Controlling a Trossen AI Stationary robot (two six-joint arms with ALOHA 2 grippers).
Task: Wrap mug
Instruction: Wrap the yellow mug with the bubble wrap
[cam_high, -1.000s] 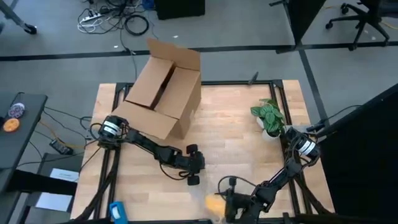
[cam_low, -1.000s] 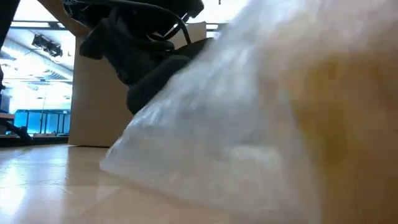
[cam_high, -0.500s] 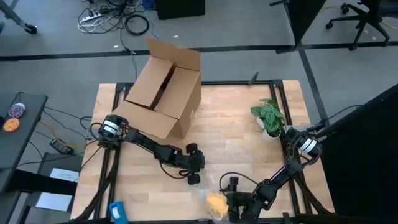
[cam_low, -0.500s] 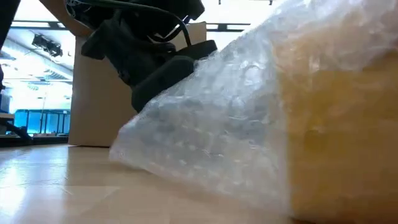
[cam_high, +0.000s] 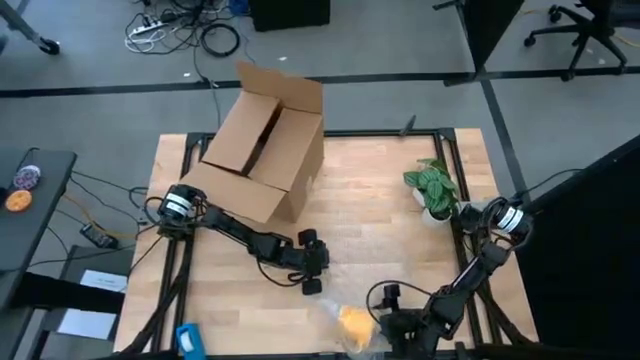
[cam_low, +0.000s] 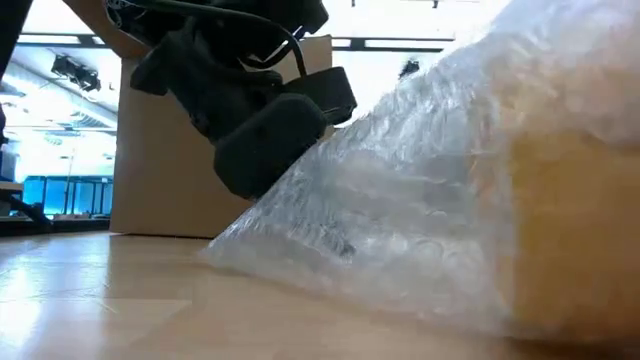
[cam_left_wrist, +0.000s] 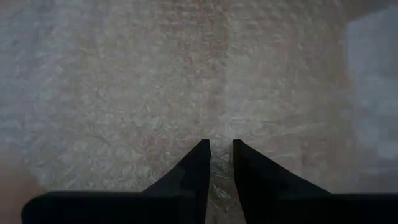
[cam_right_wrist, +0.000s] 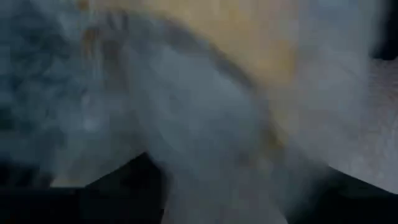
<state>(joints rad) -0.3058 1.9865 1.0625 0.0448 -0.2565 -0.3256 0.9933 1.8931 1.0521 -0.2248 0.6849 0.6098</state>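
The yellow-orange mug (cam_high: 352, 322) lies near the table's near edge under a crinkly clear plastic sheet (cam_high: 333, 308). It shows as a yellow mass through the sheet in the low view (cam_low: 575, 230) and the right wrist view (cam_right_wrist: 236, 37). My left gripper (cam_high: 312, 284) is just left of the mug, shut on the sheet's edge. My right gripper (cam_high: 382, 322) is pressed close against the mug's right side, with the sheet filling its view. My left gripper pinches the sheet's left edge (cam_left_wrist: 221, 163) between its two fingertips, slanting down from the table's left. The sheet (cam_low: 400, 210) rises from the table at that edge and slopes up over the mug. My right gripper has a fold of the sheet (cam_right_wrist: 211, 174) running down between its fingers, beside the mug. Blur hides the exact place of contact.
An open cardboard box (cam_high: 265, 140) stands at the table's far left, behind my left arm (cam_low: 150, 150). A small potted plant (cam_high: 432, 188) stands at the right edge. Bare wood (cam_high: 370, 220) lies between them in the middle.
My right gripper has gone toward the table's right edge, and the mug in its sheet has slid that way with it. The sheet's low left edge has drawn rightward along the table. My left gripper has stayed at that edge.
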